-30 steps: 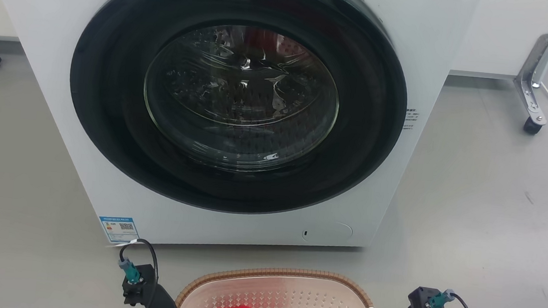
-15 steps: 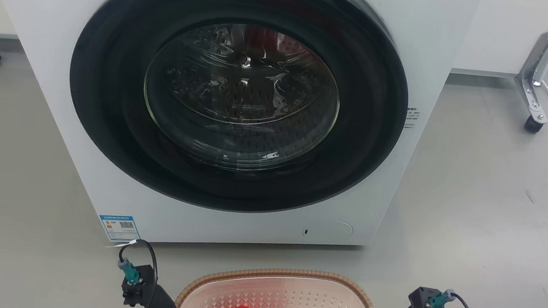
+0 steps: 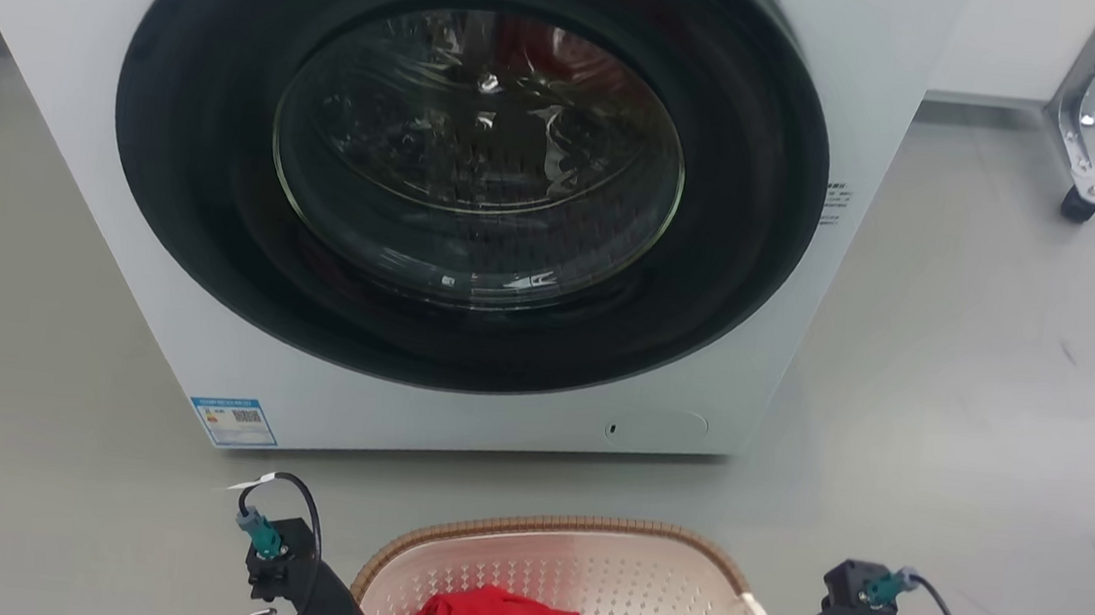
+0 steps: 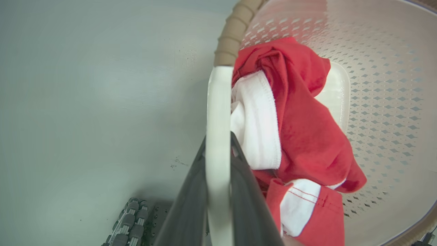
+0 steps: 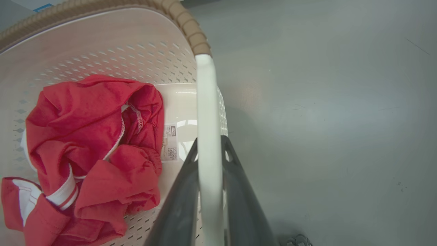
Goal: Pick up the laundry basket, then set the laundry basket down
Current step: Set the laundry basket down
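The grey floor point(image 3: 950, 407) carries a washing machine point(image 3: 456, 419) ahead of the left claw point(image 4: 218, 141). A caster point(image 3: 1077, 206) stands beyond the right claw point(image 5: 210, 145).

Left gripper point(image 4: 218, 140) clamped on the laundry basket point(image 4: 385, 85) handle point(image 4: 218, 92)

Its two dark fingers point(image 4: 191, 205) pinch the white handle from either side, just below where the handle meets the brown woven-look rim point(image 4: 235, 27). A crumpled red and white garment point(image 4: 304, 130) lies inside against the perforated cream wall. Grey floor point(image 4: 95, 102) spreads out to the left.
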